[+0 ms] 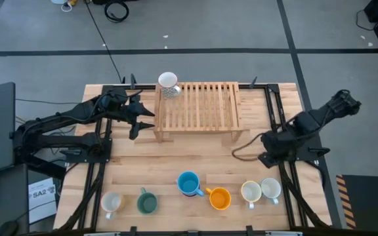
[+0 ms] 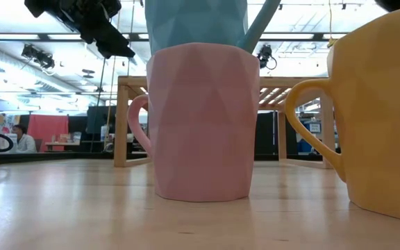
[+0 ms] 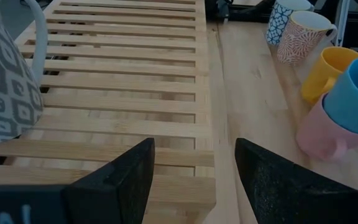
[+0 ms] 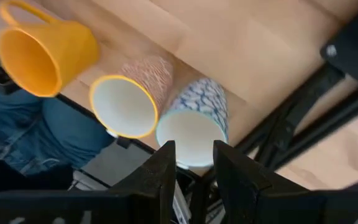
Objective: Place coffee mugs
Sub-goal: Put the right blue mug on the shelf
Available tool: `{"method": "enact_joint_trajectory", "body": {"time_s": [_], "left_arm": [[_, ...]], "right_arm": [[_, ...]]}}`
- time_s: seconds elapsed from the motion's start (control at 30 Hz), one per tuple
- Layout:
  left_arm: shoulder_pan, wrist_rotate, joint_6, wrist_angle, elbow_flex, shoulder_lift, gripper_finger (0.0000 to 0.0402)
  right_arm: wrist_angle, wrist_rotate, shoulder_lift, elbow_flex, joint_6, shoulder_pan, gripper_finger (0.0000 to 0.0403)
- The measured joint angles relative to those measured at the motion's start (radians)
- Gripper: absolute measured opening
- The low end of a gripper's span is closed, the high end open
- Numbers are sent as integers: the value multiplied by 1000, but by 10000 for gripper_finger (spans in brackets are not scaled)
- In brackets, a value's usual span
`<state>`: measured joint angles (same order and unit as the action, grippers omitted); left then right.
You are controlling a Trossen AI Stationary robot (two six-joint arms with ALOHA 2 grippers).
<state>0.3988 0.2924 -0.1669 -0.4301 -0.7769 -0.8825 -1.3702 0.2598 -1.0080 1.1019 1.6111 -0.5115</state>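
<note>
We find one patterned mug (image 1: 168, 84) already standing on the slatted wooden rack (image 1: 202, 105), at its far left corner, with our left hand (image 1: 144, 120) just beside the rack's left edge, empty, fingers apart. The remaining mugs wait in a row along the near edge of the bench (image 1: 176, 164): a cream mug (image 1: 112, 202), a dark green mug (image 1: 147, 202), a blue mug (image 1: 188, 183) stacked in a pink mug (image 2: 201, 125), an orange mug (image 1: 220, 198), then two patterned white mugs (image 1: 261, 191) side by side.

Our right hand (image 4: 192, 163) hangs over the right side of the bench with its fingers slightly parted, holding nothing. It looks down on those two white mugs, so we judge it the nearer arm for them, with the mugs lying toward the bench's front from it. From its wrist view the mugs appear upright, mouths open toward the hand, though the angle makes their handles hard to place.
</note>
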Motion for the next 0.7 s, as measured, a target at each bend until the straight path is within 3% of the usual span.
{"method": "enact_joint_trajectory", "body": {"time_s": [0.4, 0.7], "left_arm": [[0, 0, 0, -1, 0, 0, 231], [0, 0, 0, -1, -1, 0, 231]], "right_arm": [[-1, -57, -118, 0, 368, -351, 114], [47, -60, -215, 0, 646, -508, 114]]}}
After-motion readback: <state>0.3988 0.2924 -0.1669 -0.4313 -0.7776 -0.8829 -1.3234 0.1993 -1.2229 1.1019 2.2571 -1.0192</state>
